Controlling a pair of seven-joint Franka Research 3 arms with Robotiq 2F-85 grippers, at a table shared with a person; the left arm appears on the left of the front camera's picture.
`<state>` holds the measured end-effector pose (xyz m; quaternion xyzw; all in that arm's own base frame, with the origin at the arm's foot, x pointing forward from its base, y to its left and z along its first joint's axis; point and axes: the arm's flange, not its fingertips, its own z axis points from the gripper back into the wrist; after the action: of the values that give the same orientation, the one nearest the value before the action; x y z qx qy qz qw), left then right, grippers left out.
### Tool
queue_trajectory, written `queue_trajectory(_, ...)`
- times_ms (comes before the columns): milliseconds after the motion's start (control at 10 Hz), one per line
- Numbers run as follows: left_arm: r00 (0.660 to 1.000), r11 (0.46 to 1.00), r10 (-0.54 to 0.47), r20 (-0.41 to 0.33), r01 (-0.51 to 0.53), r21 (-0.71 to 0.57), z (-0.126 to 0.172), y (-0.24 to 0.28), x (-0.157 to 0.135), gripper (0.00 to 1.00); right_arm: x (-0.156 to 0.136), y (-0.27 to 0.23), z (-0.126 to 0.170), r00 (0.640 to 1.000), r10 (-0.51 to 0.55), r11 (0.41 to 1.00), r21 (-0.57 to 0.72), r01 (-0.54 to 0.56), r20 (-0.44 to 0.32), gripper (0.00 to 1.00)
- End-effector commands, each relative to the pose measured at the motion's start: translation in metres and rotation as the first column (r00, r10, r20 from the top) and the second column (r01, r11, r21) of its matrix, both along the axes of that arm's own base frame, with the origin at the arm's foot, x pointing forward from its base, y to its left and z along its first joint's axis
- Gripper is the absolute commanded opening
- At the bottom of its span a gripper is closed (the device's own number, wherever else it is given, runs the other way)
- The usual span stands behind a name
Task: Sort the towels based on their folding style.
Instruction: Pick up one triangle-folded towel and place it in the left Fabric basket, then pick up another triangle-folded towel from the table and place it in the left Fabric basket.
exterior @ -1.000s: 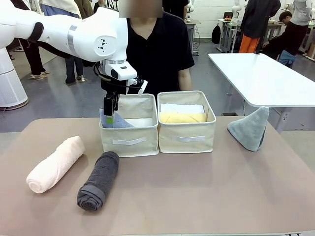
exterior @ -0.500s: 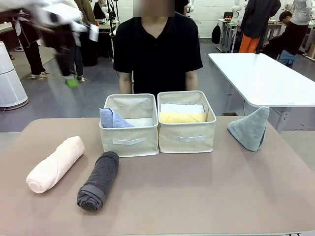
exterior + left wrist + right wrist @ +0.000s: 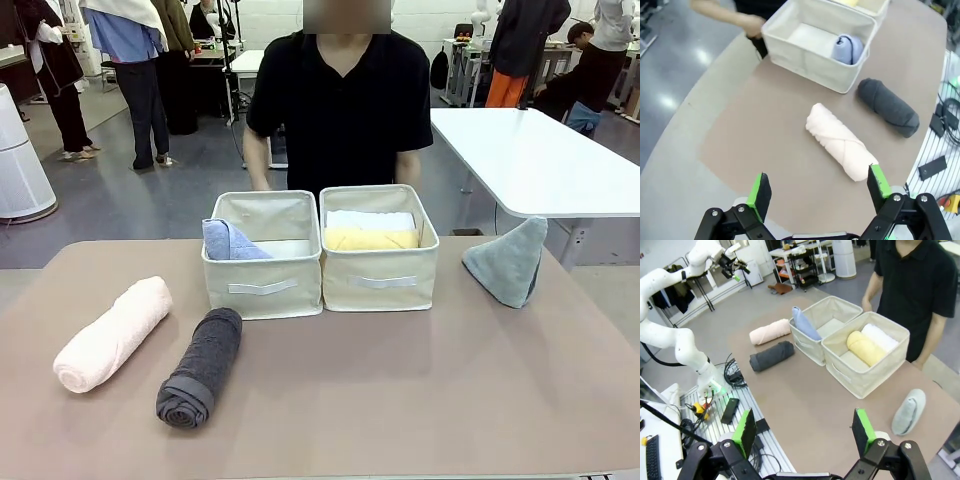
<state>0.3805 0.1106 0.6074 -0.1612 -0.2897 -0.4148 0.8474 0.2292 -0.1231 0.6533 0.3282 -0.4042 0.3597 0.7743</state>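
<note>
A pink rolled towel and a dark grey rolled towel lie on the table in front of the left bin. A lavender-blue cone towel leans in that bin. The right bin holds a yellow roll and a white roll. A pale grey-green cone towel stands at the table's right. My left gripper hangs open high up, off to the left of the pink towel. My right gripper is open too, high over the near table side, well away from the pale cone.
A person in black stands behind the bins, one hand by the left bin's far corner. A white table stands to the back right. Cables and small boxes lie on a rack beside the table edge.
My left arm, over the left bin a second ago, has lifted up and left out of the front view. The lavender-blue towel stays in the bin. The person has shifted slightly right.
</note>
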Motion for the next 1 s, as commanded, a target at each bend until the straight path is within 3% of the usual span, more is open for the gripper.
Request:
queue_trajectory(0, 0.998, 0.998, 0.057, 0.041, -0.055, -0.042, 0.007, 0.022, -0.018, 1.00, 0.002, 0.001, -0.001, 1.000, 0.014, 1.000, 0.012, -0.014, 0.010, 1.00)
queue_trajectory(300, 0.993, 0.993, 0.116, 0.031, -0.116, 0.011, 0.033, 0.033, -0.037, 1.00, 0.002, 0.001, -0.001, 1.000, 0.014, 1.000, 0.012, -0.014, 0.010, 1.00)
queue_trajectory(500, 0.996, 0.995, 0.094, 0.000, -0.094, 0.035, 0.032, 0.032, -0.039, 1.00, 0.002, 0.001, -0.001, 1.000, 0.014, 1.000, 0.012, -0.014, 0.010, 1.00)
queue_trajectory(600, 0.993, 0.995, 0.103, 0.053, -0.103, -0.008, 0.032, 0.038, -0.037, 1.00, 0.002, 0.001, -0.001, 1.000, 0.014, 1.000, 0.012, -0.014, 0.010, 1.00)
queue_trajectory(900, 0.993, 0.995, 0.103, 0.053, -0.103, -0.008, 0.032, 0.038, -0.037, 1.00, 0.002, 0.001, -0.001, 1.000, 0.014, 1.000, 0.012, -0.014, 0.010, 1.00)
